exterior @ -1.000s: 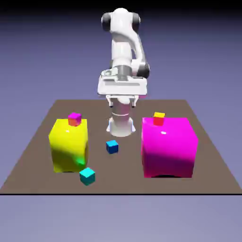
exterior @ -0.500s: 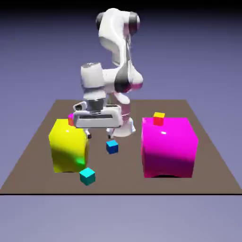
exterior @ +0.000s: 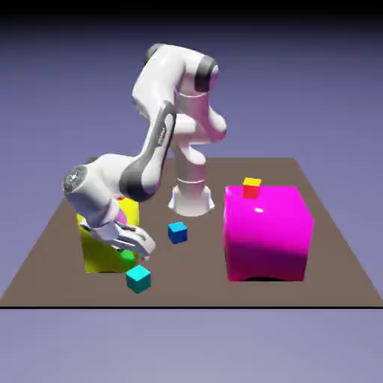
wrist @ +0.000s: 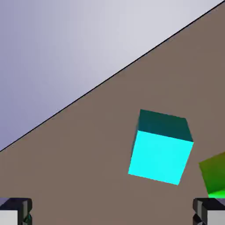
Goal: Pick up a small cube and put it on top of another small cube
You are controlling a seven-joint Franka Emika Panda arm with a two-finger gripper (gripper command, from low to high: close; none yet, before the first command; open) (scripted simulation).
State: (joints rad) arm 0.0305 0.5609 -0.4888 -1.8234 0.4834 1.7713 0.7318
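One turquoise cube (exterior: 138, 279), your pick, lay nearest on the counter (exterior: 202, 293), with its face large between and ahead of your jaws in the hand view. Your jaws were wide open and empty. Over the last second you had swung the white Panda arm (exterior: 158, 142) from the middle toward the exterior view's left and down, so the task had moved into its approach; the jaws looked to need more centring and lowering. Just behind the cube, the big yellow block (exterior: 91, 254) crowded that descent and seemed the likeliest thing to bump. The big magenta block (exterior: 265, 236) stood well apart to the exterior view's right. Farther back, the small blue cube (exterior: 177, 233), your stacking base, sat between the blocks, its top bare.
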